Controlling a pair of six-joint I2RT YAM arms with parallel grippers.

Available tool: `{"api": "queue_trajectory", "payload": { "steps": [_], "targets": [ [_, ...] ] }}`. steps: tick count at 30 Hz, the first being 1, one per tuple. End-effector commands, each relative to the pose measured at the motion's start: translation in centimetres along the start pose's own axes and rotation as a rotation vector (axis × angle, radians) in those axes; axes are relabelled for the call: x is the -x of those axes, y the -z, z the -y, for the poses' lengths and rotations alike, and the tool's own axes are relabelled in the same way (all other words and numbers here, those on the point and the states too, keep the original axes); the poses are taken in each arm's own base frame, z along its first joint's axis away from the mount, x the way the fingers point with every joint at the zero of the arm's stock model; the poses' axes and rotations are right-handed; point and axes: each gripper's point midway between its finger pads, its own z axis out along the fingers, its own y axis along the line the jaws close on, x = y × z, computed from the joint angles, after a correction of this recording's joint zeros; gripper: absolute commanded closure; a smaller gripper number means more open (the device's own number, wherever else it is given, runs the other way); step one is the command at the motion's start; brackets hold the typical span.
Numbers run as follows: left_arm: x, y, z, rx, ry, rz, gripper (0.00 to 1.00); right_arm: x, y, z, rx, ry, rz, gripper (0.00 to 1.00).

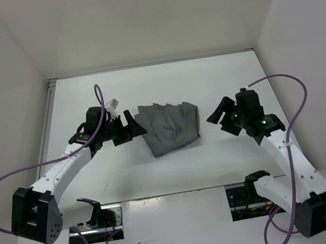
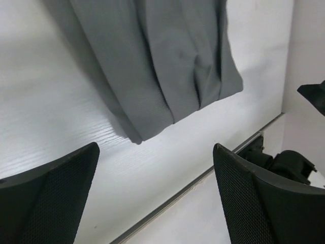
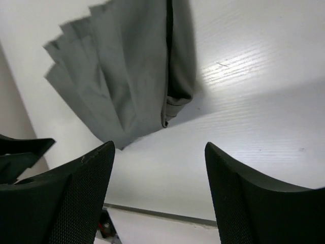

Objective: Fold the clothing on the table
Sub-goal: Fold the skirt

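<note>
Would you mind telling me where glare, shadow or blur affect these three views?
Top external: even light, sharp, soft shadows under both arms. Left wrist: the skirt casts a shadow on the table; the near claw fingers look soft. Right wrist: a bright glare patch on the table right of the skirt; deep shadow in its fold.

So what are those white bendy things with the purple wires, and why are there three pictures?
Those are two robot arms. Each ends in a pincher with two black fingers, called a gripper. The big picture looks down from above: the left gripper and the right gripper sit either side of a grey pleated skirt, lying bunched up on the white table. The other two pictures come from little cameras on the arms' wrists, so you see the black fingers up close. Both pinchers are open and holding nothing.
</note>
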Motion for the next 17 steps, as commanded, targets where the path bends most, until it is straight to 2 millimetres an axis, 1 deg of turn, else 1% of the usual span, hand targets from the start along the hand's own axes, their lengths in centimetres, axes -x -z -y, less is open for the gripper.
{"api": "queue_trajectory", "payload": {
  "steps": [1, 2, 3, 4, 5, 6, 7, 8, 12, 13, 14, 16, 17],
  "targets": [
    [1.4, 0.5, 2.6, -0.116, -0.015, 0.062, 0.01, 1.7, 1.8, -0.1, 0.037, -0.126, 0.137, 0.23],
    [1.2, 0.3, 2.5, -0.116, -0.010, 0.048, 0.01, 1.6, 2.1, 0.0, 0.048, -0.137, 0.146, 0.23],
    [0.8, -0.3, 2.9, -0.120, -0.018, 0.022, 0.01, 1.8, 3.1, -0.6, 0.089, -0.150, 0.181, 0.22],
    [0.4, -0.6, 3.1, -0.115, -0.017, 0.001, 0.01, 1.7, 3.4, -0.5, 0.100, -0.159, 0.189, 0.22],
    [0.8, -0.8, 3.7, -0.125, -0.038, 0.001, 0.01, 1.9, 3.9, -0.7, 0.113, -0.157, 0.212, 0.22],
    [0.4, -1.3, 3.1, -0.106, -0.024, -0.022, 0.01, 1.8, 4.5, -0.7, 0.134, -0.163, 0.229, 0.22],
    [0.5, -1.3, 3.7, -0.117, -0.035, -0.021, 0.01, 1.6, 4.6, -0.5, 0.139, -0.171, 0.231, 0.22],
    [0.3, -1.6, 3.4, -0.110, -0.030, -0.031, 0.01, 1.5, 4.4, -0.1, 0.133, -0.187, 0.235, 0.22],
    [0.3, -1.5, 3.6, -0.123, -0.034, -0.031, 0.01, 1.2, 4.7, -0.2, 0.144, -0.185, 0.227, 0.22],
    [0.0, -1.6, 3.4, -0.117, -0.020, -0.040, 0.01, 1.2, 4.7, -0.2, 0.143, -0.185, 0.227, 0.22],
    [0.3, -1.4, 3.8, -0.131, -0.031, -0.023, 0.01, 1.2, 4.5, -0.1, 0.137, -0.186, 0.221, 0.22],
    [0.3, -1.3, 3.8, -0.137, -0.035, -0.015, 0.01, 1.2, 4.5, -0.1, 0.137, -0.186, 0.221, 0.22],
    [0.2, -1.3, 4.2, -0.146, -0.044, -0.015, 0.01, 1.2, 4.5, -0.1, 0.135, -0.177, 0.222, 0.22]
  ]
}}
